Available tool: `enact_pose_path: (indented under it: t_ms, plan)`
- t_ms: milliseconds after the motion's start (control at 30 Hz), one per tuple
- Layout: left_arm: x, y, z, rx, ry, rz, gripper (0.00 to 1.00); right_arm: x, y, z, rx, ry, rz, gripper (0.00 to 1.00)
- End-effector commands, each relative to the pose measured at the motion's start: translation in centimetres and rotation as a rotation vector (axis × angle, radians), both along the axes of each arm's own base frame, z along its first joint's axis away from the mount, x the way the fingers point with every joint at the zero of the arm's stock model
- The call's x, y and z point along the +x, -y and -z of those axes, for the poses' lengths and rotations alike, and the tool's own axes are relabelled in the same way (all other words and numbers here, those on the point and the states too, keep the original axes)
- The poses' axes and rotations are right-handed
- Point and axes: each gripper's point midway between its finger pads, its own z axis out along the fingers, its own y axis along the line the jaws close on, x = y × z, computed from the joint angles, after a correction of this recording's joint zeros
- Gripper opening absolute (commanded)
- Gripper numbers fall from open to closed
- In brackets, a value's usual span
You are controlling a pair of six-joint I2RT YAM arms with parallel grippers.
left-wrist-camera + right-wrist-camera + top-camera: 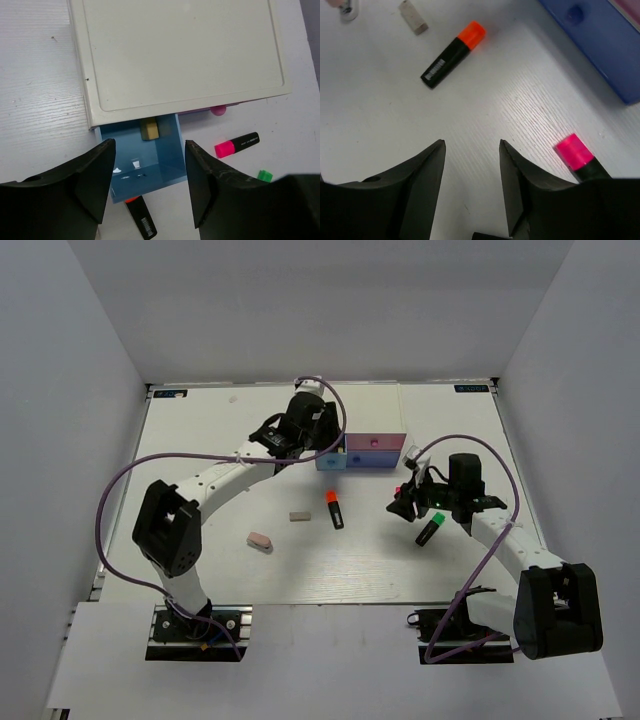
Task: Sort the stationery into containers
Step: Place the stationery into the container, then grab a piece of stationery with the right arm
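Left jaws stood parted over the white box [180, 55], nothing between them. Straight ahead of them, framed in the gap, the blue drawer [167, 150] was pulled out, and a tan eraser [149, 129] lay at its far end, partly tucked under the box's edge. Off to the right of those jaws the pink knob [218, 110] peeked out from under the box. The pink highlighter [237, 145] lay flat on the bench [350, 570] beyond that, and the green highlighter [265, 175] showed only its cap. Just below the drawer's front, close between the left jaws, the orange highlighter's black barrel ran out of frame.

Right jaws were parted too, and held nothing: bare bench showed in the gap. The pink highlighter lay just beside them on the right, cap away from the camera, barrel hidden behind the finger. Ahead and a little left lay the orange highlighter [454, 60], clear of the jaws. A second tan eraser [414, 17] lay farther ahead. The blue-purple drawer front [600, 55] sat shut, ahead and right. The pink oval eraser [260, 540] lay well apart from both jaws.
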Motion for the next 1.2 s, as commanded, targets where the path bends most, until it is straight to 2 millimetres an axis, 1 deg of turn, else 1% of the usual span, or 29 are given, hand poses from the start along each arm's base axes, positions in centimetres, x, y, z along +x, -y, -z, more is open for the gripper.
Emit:
enact_pose_path:
  t_ms: [0, 33, 67, 100, 133, 167, 200, 233, 300, 333, 367, 400, 433, 467, 500, 533, 633, 700, 733, 767, 800, 833, 867, 933, 1000, 1033, 1067, 1100, 1167]
  plan:
    - [0.0, 0.1, -6.1, -0.074, 0.103, 0.002, 0.68, -1.5, -1.9, -2.1, 0.053, 0.103, -0.205, 0.54]
    - [-0.5, 0.3, -7.0, -0.086, 0.117, 0.011, 0.68, -1.9, -2.3, -2.4, 0.059, 0.127, -0.242, 0.60]
    - [-0.9, -0.3, -6.8, -0.076, 0.117, -0.004, 0.68, -2.4, -2.9, -3.0, 0.072, 0.197, -0.325, 0.63]
    - [-1.5, -1.3, -8.4, -0.091, 0.148, -0.022, 0.68, -2.7, -3.3, -3.2, 0.075, 0.215, -0.356, 0.65]
    - [-2.0, -2.0, -8.7, -0.090, 0.155, -0.033, 0.69, -2.8, -3.8, -3.3, 0.062, 0.268, -0.401, 0.67]
    - [-2.8, -2.9, -7.1, -0.073, 0.129, -0.049, 0.69, -2.7, -4.2, -3.3, 0.055, 0.292, -0.419, 0.68]
    - [-3.3, -3.7, -6.9, -0.083, 0.122, -0.078, 0.71, -2.9, -4.9, -3.0, 0.048, 0.300, -0.450, 0.68]
    - [-4.5, -5.5, -5.9, -0.087, 0.103, -0.102, 0.72, -2.8, -5.6, -3.0, 0.025, 0.345, -0.487, 0.68]
    - [-6.2, -7.6, -3.9, -0.101, 0.047, -0.172, 0.75, -2.8, -6.9, -2.2, -0.004, 0.341, -0.524, 0.68]
    - [-7.6, -9.0, -1.0, -0.068, -0.004, -0.198, 0.79, -2.5, -7.7, -1.9, -0.033, 0.373, -0.541, 0.68]
    - [-8.6, -10.0, -1.5, -0.091, 0.008, -0.219, 0.81, -2.7, -8.5, -1.4, -0.063, 0.382, -0.556, 0.68]
    - [-9.6, -10.9, -0.4, -0.081, -0.020, -0.241, 0.82, -2.5, -9.0, -1.5, -0.073, 0.401, -0.563, 0.68]
    - [-10.8, -11.9, 1.8, -0.081, -0.072, -0.279, 0.84, -2.5, -9.9, -0.5, -0.106, 0.404, -0.579, 0.68]
    - [-11.6, -12.7, 2.6, -0.084, -0.090, -0.306, 0.84, -2.8, -10.5, 0.0, -0.137, 0.404, -0.591, 0.68]
    - [-12.5, -13.3, 2.3, -0.114, -0.089, -0.319, 0.86, -1.9, -11.4, -0.9, -0.136, 0.463, -0.586, 0.68]
    - [-13.7, -14.4, 4.2, -0.108, -0.133, -0.359, 0.86, -1.9, -12.2, 0.4, -0.166, 0.443, -0.597, 0.68]
    - [-15.8, -16.2, 5.2, -0.133, -0.158, -0.406, 0.87, -1.2, -14.6, 0.8, -0.202, 0.447, -0.617, 0.66]
    - [-16.4, -17.1, 5.0, -0.133, -0.153, -0.436, 0.87, -1.0, -15.5, 2.0, -0.235, 0.429, -0.624, 0.65]
    - [-17.2, -17.7, 5.8, -0.115, -0.178, -0.447, 0.87, -0.4, -16.8, 0.6, -0.220, 0.450, -0.616, 0.64]
    - [-17.6, -18.2, 5.6, -0.136, -0.175, -0.467, 0.87, -0.5, -17.3, 2.4, -0.241, 0.410, -0.634, 0.62]
    - [-17.8, -18.4, 5.4, -0.147, -0.175, -0.472, 0.87, -0.4, -17.6, 2.6, -0.247, 0.398, -0.633, 0.60]
    - [-18.4, -18.8, 6.3, -0.139, -0.191, -0.481, 0.87, 0.2, -18.8, 1.4, -0.235, 0.423, -0.635, 0.60]
    - [-18.7, -19.0, 6.5, -0.156, -0.196, -0.493, 0.87, 0.0, -19.4, 2.8, -0.251, 0.394, -0.653, 0.60]
    - [-19.4, -19.5, 6.6, -0.187, -0.188, -0.501, 0.87, 0.0, -20.7, 2.9, -0.257, 0.392, -0.676, 0.59]
    - [-19.9, -19.8, 6.6, -0.198, -0.188, -0.506, 0.87, 0.3, -21.6, 3.3, -0.266, 0.388, -0.677, 0.59]
    - [-20.2, -20.0, 6.6, -0.209, -0.188, -0.511, 0.87, -0.3, -21.7, 4.5, -0.284, 0.350, -0.697, 0.59]
    - [-20.4, -20.2, 6.8, -0.198, -0.196, -0.513, 0.87, 0.1, -22.4, 3.7, -0.274, 0.365, -0.695, 0.59]
    - [-20.4, -20.2, 6.6, -0.207, -0.190, -0.511, 0.87, -0.1, -22.4, 4.8, -0.283, 0.327, -0.703, 0.59]
    - [-20.5, -20.3, 6.8, -0.199, -0.195, -0.512, 0.88, -0.3, -23.1, 4.8, -0.273, 0.320, -0.724, 0.59]
